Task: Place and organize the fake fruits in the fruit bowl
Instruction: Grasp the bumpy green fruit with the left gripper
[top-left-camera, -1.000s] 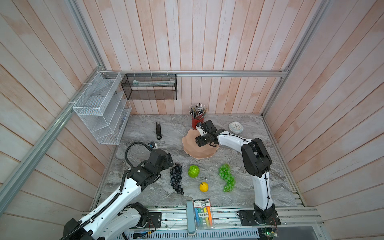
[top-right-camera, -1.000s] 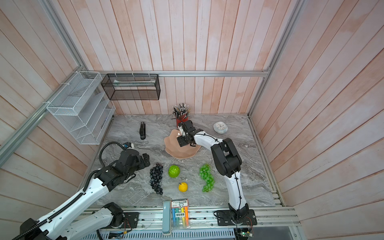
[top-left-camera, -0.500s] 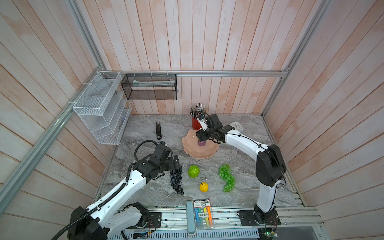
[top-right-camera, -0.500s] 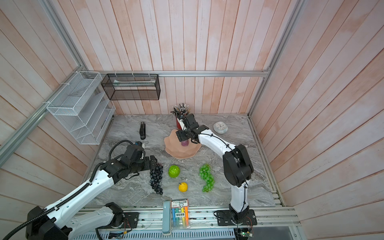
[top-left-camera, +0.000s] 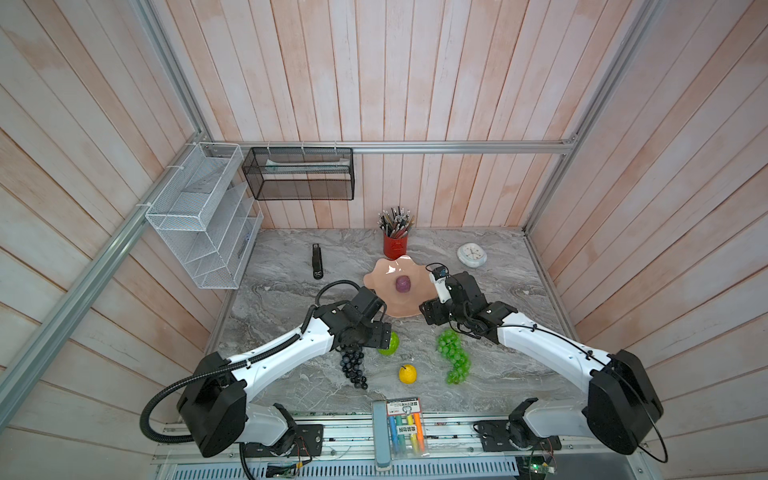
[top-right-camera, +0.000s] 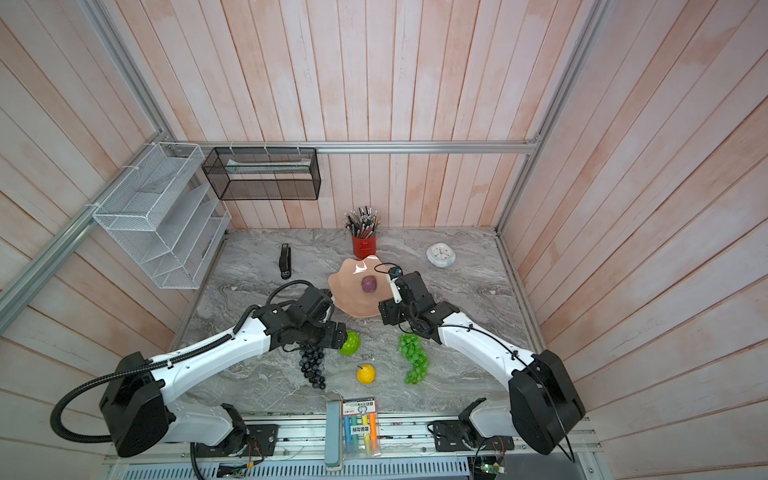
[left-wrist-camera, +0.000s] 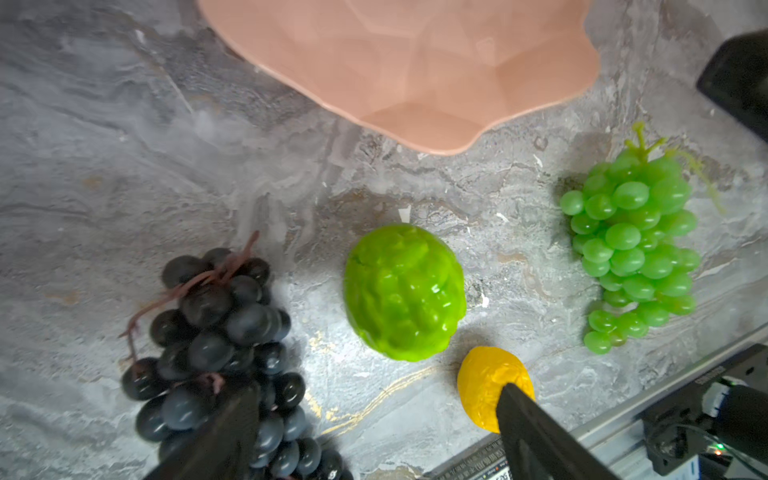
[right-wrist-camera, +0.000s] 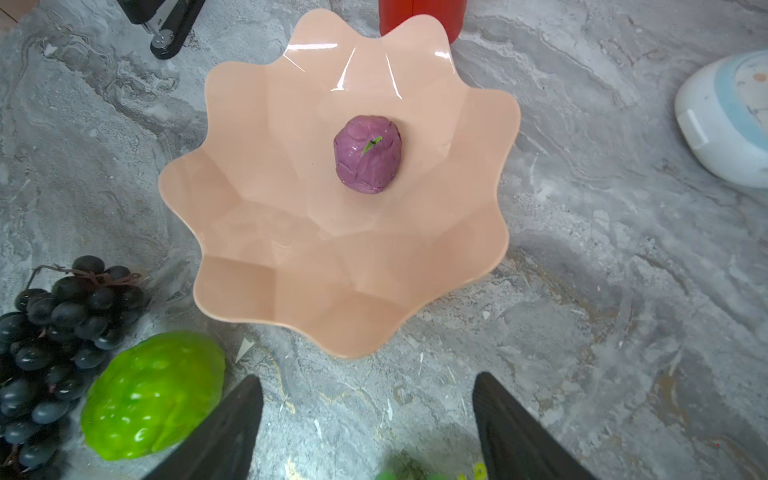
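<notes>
The salmon-pink fruit bowl (top-left-camera: 380, 277) (right-wrist-camera: 291, 216) stands mid-table with the small purple fruit (top-left-camera: 402, 284) (right-wrist-camera: 368, 153) alone in it. In front of it on the marble lie the dark grape bunch (top-left-camera: 353, 368) (left-wrist-camera: 216, 332), the bumpy lime-green fruit (top-left-camera: 390, 345) (left-wrist-camera: 403, 291), the yellow fruit (top-left-camera: 407, 373) (left-wrist-camera: 484, 382) and the green grape bunch (top-left-camera: 455, 357) (left-wrist-camera: 631, 249). My left gripper (top-left-camera: 369, 337) (left-wrist-camera: 378, 399) hovers open over the top of the dark bunch, beside the bumpy fruit, holding nothing. My right gripper (top-left-camera: 435, 316) (right-wrist-camera: 370, 399) is open and empty between the bowl's near right edge and the green grapes.
Behind the bowl stand a red pencil cup (top-left-camera: 394, 245) and a white clock (top-left-camera: 471, 254); a black stapler (top-left-camera: 318, 261) lies at the back left. A marker pack (top-left-camera: 405, 419) sits at the front edge. Wire racks (top-left-camera: 199, 216) hang on the left wall.
My right gripper pulled back out of the bowl toward the front, leaving the purple fruit inside. My left arm swung right, over the dark grapes' top.
</notes>
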